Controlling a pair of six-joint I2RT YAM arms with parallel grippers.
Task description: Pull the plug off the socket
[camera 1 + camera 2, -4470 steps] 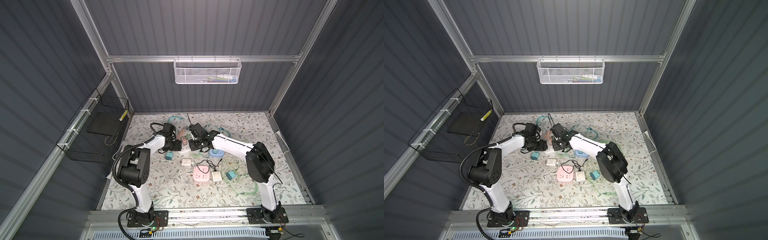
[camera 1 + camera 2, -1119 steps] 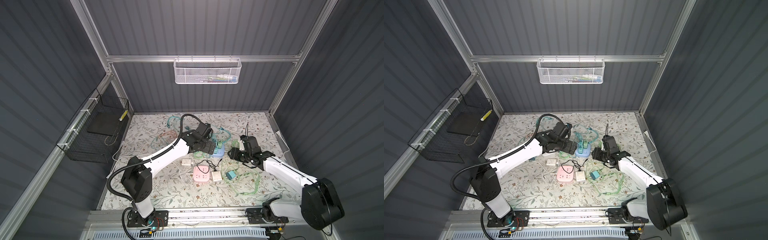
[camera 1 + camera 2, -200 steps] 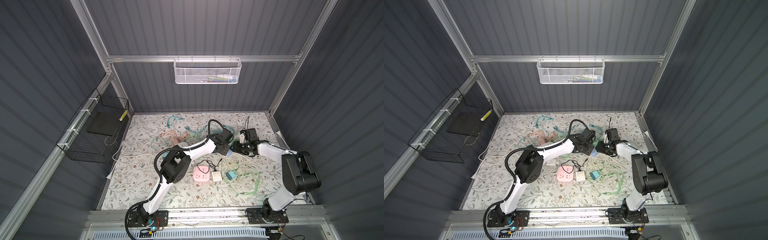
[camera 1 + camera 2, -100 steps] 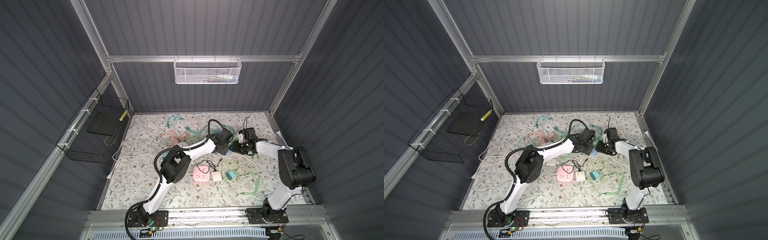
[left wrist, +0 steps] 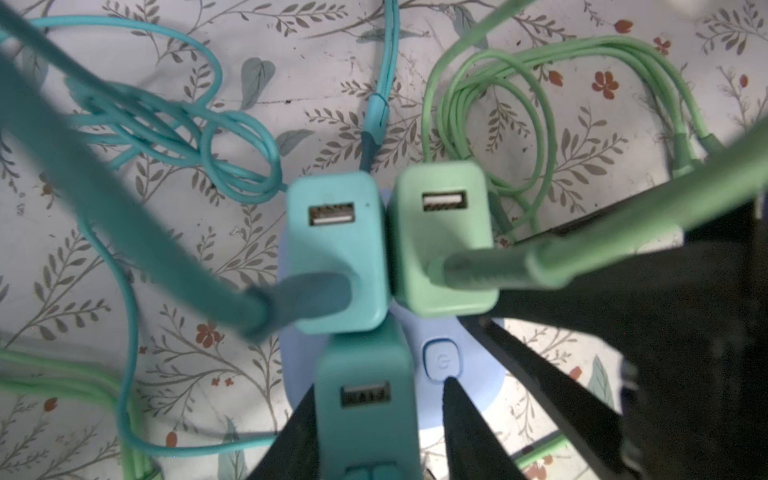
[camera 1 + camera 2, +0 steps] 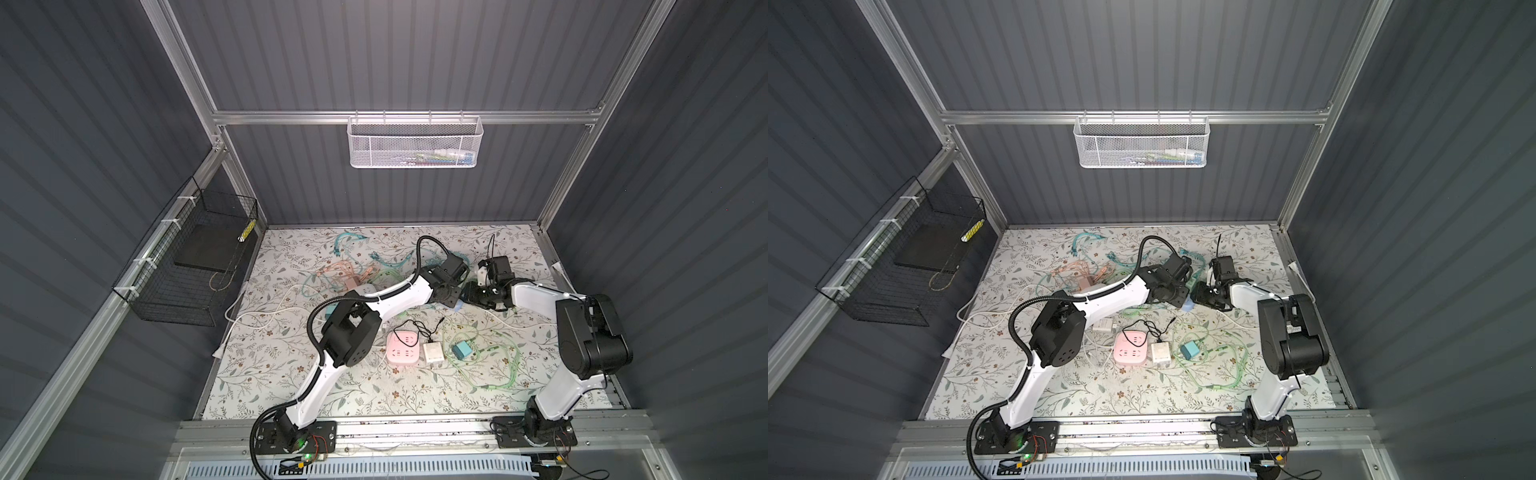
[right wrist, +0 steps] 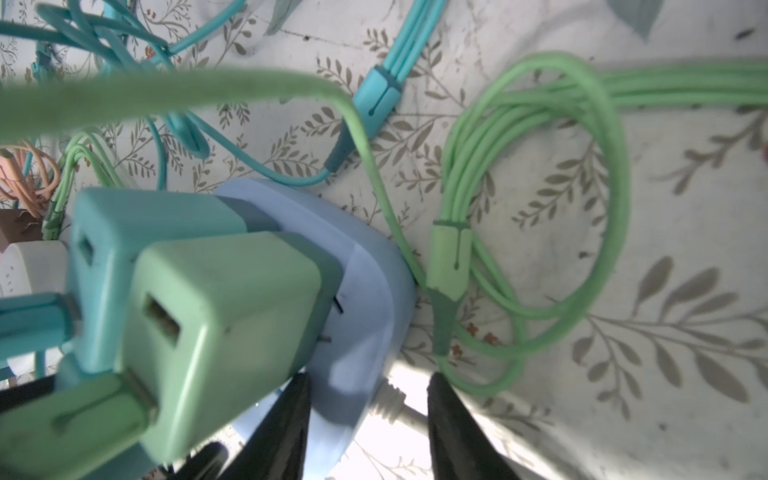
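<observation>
Ok, grasp notes. Closest to the left wrist camera, the left end effector [image 5: 379, 386] straddles the dark teal plug [image 5: 365, 411] with its jaws part-open. One finger lies along the plug's side. The other stands off it, with the power button [image 5: 440, 365] showing in the gap, so nothing is clamped yet. The plug is seated in the pale blue socket block [image 5: 297, 365], which sits right of centre on the table [image 6: 291, 365] in both top views, between the two arms.

Handling, my read: the plug is a hard plastic cube, light, with smooth flat sides that are likely slick under the pads. It won't deform, so squeeze firmly on two opposite flat faces, low on the body rather than at the USB end. Pull straight along the prongs, since rocking risks jamming.

Just behind it are the teal charger [image 5: 336, 253] and the mint charger [image 5: 440, 241]. Both are plugged in, each has a cable in one port, and they sit tight against each other and the target. That leaves little finger room on that side.

The socket block looks light too, so expect it to lift with the plug unless pinned. The right end effector [image 7: 368, 378] is part-open across the block's corner where the white cord [image 7: 395, 405] exits. I can't tell if it bears on the block, and it isn't visibly gripping anything.

Furthest out, loose coils of teal cable [image 5: 232, 124] and green cable [image 5: 519, 83] lie on the table. They're soft and may drag.
</observation>
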